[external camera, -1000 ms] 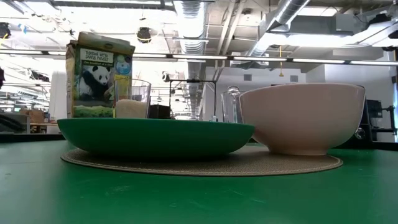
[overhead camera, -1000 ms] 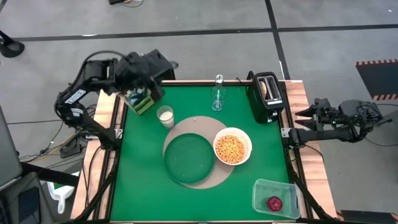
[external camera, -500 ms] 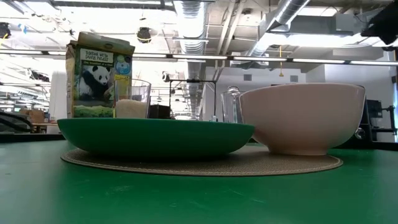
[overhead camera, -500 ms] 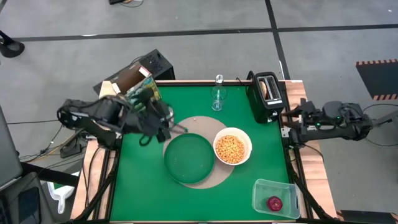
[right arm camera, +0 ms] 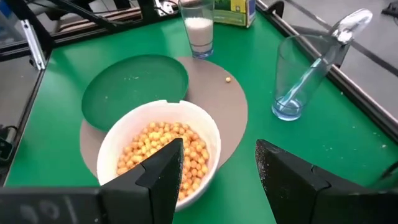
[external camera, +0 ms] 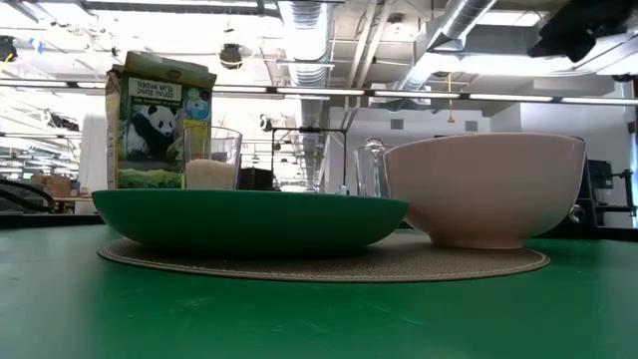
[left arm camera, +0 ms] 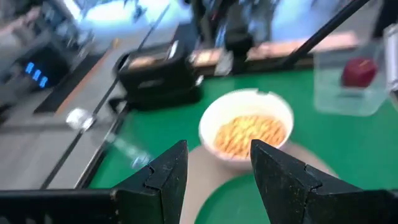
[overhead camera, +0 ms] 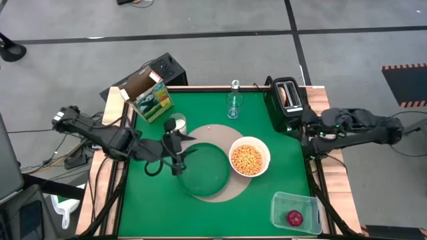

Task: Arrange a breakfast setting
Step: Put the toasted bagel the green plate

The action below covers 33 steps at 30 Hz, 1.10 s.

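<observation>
A green table top is seen in the high view, framed by wooden side rails and set on a grey floor crossed by dark tape lines; in the low view an open hall with ceiling ducts and bright lamps lies beyond the table.

At the left of the high view the left gripper is held high over the table, at the left edge of the dark green plate. Its fingers are spread with nothing between them — in the left wrist view both dark fingers stand apart.

At upper left the cereal box stands with its top flap open. Just beside it, toward the middle, is the small milk glass, filled with white milk. The plate lies empty on the round tan mat, and the white bowl sits on the mat's right part, filled with golden cereal. A single loose piece is seen on the mat in the right wrist view.

At upper centre the clear glass holds the silver spoon. The black toaster stands at upper right, a toast in its slot.

At lower right a clear container holds the red fruit.

The right gripper hangs at the table's right edge beside the toaster — its fingers are parted and empty.
</observation>
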Motion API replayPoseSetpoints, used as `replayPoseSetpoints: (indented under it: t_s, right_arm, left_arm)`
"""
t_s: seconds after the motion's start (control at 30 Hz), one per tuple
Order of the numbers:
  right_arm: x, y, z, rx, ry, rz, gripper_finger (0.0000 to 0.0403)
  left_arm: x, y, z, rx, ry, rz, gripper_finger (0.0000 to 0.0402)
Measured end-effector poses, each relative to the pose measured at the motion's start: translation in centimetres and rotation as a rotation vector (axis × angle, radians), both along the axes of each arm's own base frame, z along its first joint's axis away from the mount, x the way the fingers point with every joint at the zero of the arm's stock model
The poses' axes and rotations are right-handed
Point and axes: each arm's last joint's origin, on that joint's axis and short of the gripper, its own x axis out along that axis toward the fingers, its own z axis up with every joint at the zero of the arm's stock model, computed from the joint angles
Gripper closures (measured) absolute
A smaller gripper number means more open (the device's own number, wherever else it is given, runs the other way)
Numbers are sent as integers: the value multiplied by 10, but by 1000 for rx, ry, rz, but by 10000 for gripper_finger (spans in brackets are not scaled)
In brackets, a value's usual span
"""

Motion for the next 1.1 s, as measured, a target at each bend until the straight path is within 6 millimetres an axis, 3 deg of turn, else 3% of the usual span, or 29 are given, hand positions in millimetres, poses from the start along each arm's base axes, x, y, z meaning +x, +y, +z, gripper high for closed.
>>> replayPoseSetpoints:
  t_s: [0.2, 0.33, 0.47, 0.8, 1.1]
  right_arm:
    - [27, 0, 9, 19, 49, -101, 175]
    - [45, -5, 20, 13, 82, -221, 175]
    - [58, -18, 35, 37, 138, -351, 176]
    - [72, -75, 51, 53, 401, -682, 214]
    - [78, -138, 27, 143, 614, -782, 227]
  left_arm:
    - [-4, 8, -37, 63, -252, -117, 239]
    - [-1, 18, -41, 102, -358, -144, 239]
    - [5, 26, -46, 105, -349, -198, 239]
    - [9, 28, -58, 68, -260, -233, 239]
    - [8, 25, -62, 33, -219, -233, 239]
